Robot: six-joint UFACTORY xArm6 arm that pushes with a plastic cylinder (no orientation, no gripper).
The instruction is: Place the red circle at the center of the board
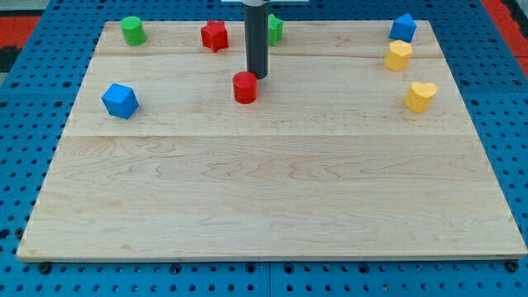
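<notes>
Standing upright over the wooden board (pixel 272 206), the dark rod is seen with my tip (pixel 257 77) set just behind the red circle (pixel 245 87), at its upper right edge and touching it or very nearly so. No fingers are carried by the rod, so no open or closed state can be told. The red circle is placed in the upper half of the board, slightly to the view's left of the middle line. A red star-shaped block (pixel 214 35) is found near the top edge, with a green block (pixel 275 29) partly hidden behind the rod and a green cylinder (pixel 132 30) towards the top left corner. A blue cube (pixel 120 101) is set at the view's left. At the view's right, a blue block (pixel 403 26), a yellow block (pixel 398 55) and a yellow heart (pixel 420 96) are grouped
</notes>
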